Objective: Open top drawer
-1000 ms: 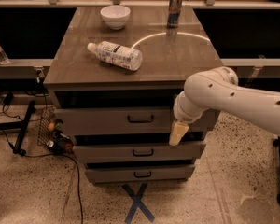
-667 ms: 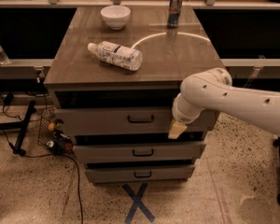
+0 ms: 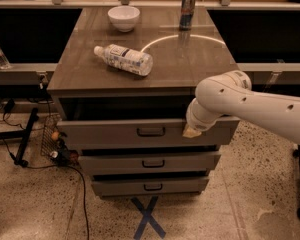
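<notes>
We see the top drawer (image 3: 105, 132) pulled slightly out beneath the tabletop (image 3: 195, 66), with a dark gap above its front. The gripper (image 3: 191, 131) is at the front's upper edge, right of the handle (image 3: 151, 131); we cannot tell whether it is open or closed. On the tabletop are a lying bottle (image 3: 124, 60), a bowl (image 3: 123, 17) and a can (image 3: 187, 4).

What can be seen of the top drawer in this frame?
The top drawer is the widest of three grey drawers under the wooden tabletop, with a plain flat front and a small dark pull handle at its centre. It looks pulled out slightly: a dark gap shows above its upper edge. It sits level. The tool is at the front's right part as seen, near the upper edge, seemingly touching it.
</notes>
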Tool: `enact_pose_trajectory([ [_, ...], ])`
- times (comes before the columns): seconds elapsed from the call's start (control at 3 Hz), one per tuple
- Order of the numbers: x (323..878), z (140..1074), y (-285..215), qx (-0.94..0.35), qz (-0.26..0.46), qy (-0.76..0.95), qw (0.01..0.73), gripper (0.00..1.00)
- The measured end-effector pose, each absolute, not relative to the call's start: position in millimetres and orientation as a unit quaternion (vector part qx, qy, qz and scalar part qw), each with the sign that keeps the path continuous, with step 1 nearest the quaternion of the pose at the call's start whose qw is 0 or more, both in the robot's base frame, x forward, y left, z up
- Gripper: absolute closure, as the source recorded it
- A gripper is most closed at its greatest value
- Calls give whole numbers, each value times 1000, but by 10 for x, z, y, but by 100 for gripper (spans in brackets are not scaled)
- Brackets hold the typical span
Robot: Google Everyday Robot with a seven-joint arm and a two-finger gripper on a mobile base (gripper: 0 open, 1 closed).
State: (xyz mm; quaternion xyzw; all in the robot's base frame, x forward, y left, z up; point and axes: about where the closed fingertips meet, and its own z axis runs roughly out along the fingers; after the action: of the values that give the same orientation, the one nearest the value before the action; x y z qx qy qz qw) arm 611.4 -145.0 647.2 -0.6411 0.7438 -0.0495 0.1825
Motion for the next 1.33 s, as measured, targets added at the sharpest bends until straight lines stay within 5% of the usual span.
enact_pose_trajectory([
  [0.33, 6113, 6533, -1450, -641, -49, 744, 182, 96],
  [0.67, 5748, 6627, -1556, -653, -43, 739, 158, 92],
  [1.33, 5732, 6612, -1548, -653, -43, 739, 158, 38],
])
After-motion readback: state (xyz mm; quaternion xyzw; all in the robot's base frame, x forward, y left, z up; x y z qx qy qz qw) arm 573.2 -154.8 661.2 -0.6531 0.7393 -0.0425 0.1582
